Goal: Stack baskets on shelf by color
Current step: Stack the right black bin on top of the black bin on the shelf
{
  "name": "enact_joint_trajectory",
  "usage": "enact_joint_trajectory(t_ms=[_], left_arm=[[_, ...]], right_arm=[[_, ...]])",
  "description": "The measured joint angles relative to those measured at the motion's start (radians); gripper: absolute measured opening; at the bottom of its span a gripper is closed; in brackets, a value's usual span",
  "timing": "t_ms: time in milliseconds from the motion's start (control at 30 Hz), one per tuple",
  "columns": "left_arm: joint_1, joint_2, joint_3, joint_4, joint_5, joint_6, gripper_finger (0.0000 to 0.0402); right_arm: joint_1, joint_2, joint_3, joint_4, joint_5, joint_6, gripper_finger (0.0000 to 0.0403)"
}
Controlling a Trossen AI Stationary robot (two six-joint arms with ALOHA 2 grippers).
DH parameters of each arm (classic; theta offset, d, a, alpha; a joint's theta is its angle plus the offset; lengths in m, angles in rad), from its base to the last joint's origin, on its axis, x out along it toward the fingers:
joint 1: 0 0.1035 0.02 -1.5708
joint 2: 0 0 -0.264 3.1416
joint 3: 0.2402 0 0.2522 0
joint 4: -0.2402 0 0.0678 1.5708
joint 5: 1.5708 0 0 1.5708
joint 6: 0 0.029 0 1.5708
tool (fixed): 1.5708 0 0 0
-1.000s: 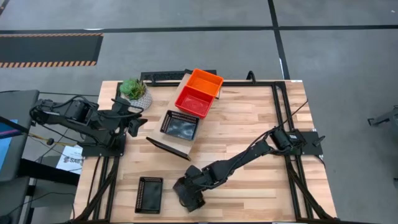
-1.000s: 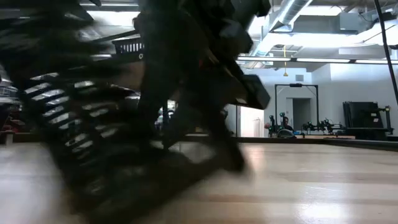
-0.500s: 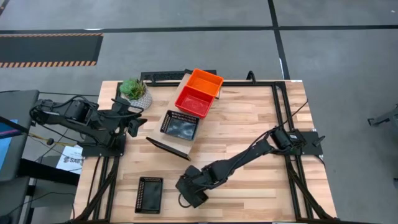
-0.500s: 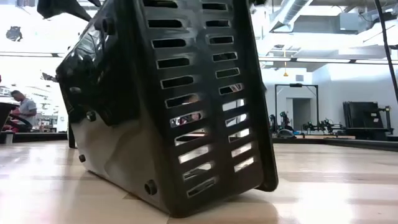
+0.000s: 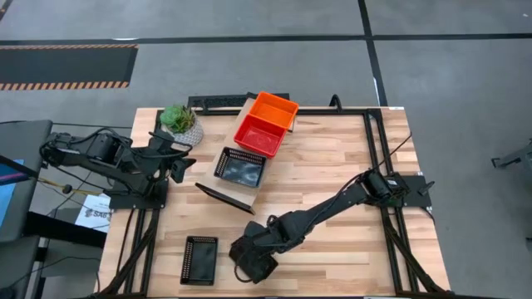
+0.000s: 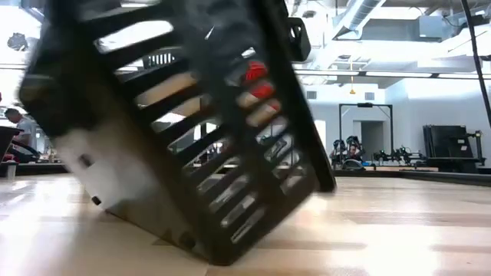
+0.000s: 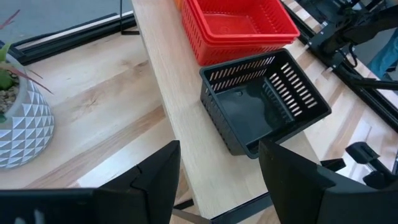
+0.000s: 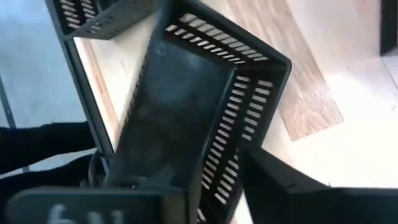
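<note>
My right gripper (image 5: pixel 253 261) is near the table's near edge, shut on a black basket (image 6: pixel 176 138) that stands tilted. A second black basket (image 5: pixel 199 259) lies flat on the tabletop to its left. On the shelf (image 5: pixel 230 196), an orange basket (image 5: pixel 276 109), a red basket (image 5: pixel 261 135) and a black basket (image 5: pixel 241 166) sit in a row. My left gripper (image 7: pixel 217 168) is open and hovers by the shelf's left side, near that black basket (image 7: pixel 264 106), touching nothing. My right gripper holds the black basket by one slotted side wall (image 8: pixel 231 163), close to its rim. One finger (image 8: pixel 283 183) lies outside that wall; the basket hides the other. The basket sits tilted on edge, its lower corner (image 6: pixel 201 247) at the tabletop; I cannot tell whether it touches.
A potted plant in a white patterned pot (image 5: pixel 180 123) stands at the table's far left, close to my left arm. Dark metal frame rails (image 5: pixel 376 149) run along the table's right side. Bare wood (image 5: pixel 332 166) lies between the shelf and my right arm's base.
The black basket in my right gripper has rocked: half a second ago it stood steeply on its edge, and now it leans further the same way with its slotted wall slanting. The right gripper has risen a little.
</note>
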Motion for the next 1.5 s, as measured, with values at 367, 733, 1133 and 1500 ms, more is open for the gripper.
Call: enact_joint_trajectory(t_ms=[367, 733, 1133, 1500], left_arm=[[0.000, 0.000, 0.000, 0.000, 0.007, -0.020, 0.0204], [0.000, 0.000, 0.000, 0.000, 0.008, -0.048, 0.0204], [0.000, 0.000, 0.000, 0.000, 0.007, -0.071, 0.0204], [0.000, 0.000, 0.000, 0.000, -0.005, -0.072, 0.0204]], right_arm=[[-0.027, 0.006, 0.000, 0.011, 0.000, 0.046, 0.0208], [0.006, 0.011, -0.001, 0.037, 0.072, 0.048, 0.0199], [0.006, 0.012, -0.106, 0.139, 0.075, 0.078, 0.0212], [0.009, 0.011, -0.116, 0.195, 0.075, 0.076, 0.0209]])
